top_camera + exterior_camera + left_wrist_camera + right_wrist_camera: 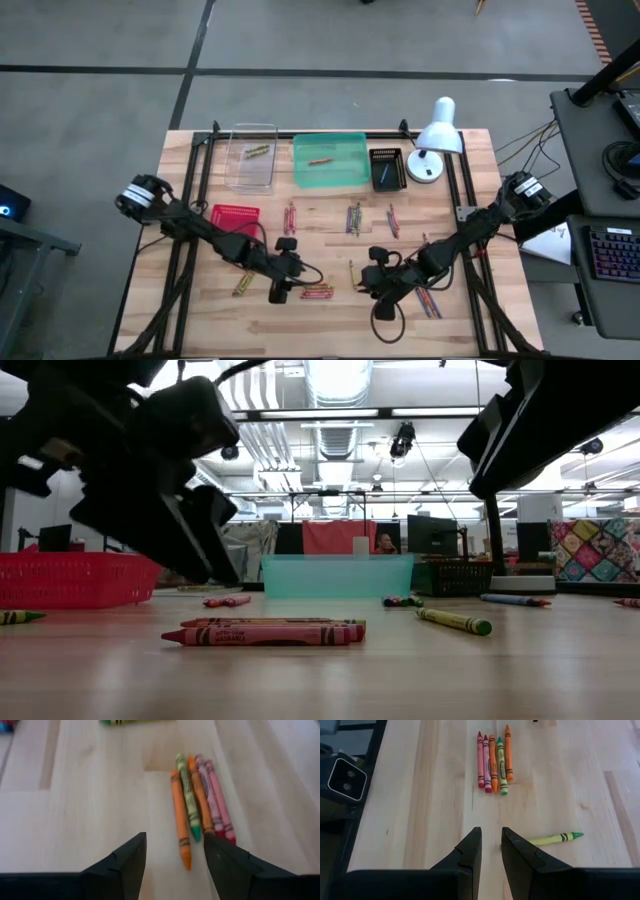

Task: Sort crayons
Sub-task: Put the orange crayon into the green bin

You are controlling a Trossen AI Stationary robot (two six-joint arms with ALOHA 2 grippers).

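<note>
Two dark arms lean low over a wooden table [330, 225] strewn with crayons. In the level view across the tabletop the arms are black bulk cut off by the upper corners, and the left gripper's fingers can be made out there.

The left gripper [174, 851] hangs just above the wood with its fingers partly open and empty, the tips of a five-crayon bundle [200, 802] of two orange, one green and two pinkish-red sticks reaching into the gap. From above, that bundle is a thin smear just right of the gripper.

The right gripper [490, 842] hovers near the table's near middle, its fingers a narrow slot apart, holding nothing. A yellow-green crayon [554, 839] lies just beside one fingertip, its blunt end hidden behind it.

Farther off, small crayon clusters [353, 216] dot the mid-table; their colours are hard to tell. Along the far edge sit a clear tray [251, 157], a teal tray [331, 161], a black basket [386, 167] and a white desk lamp [434, 140]; a red mesh basket [234, 216] lies partly under the left arm. Bare wood lies between the grippers and the near edge.
</note>
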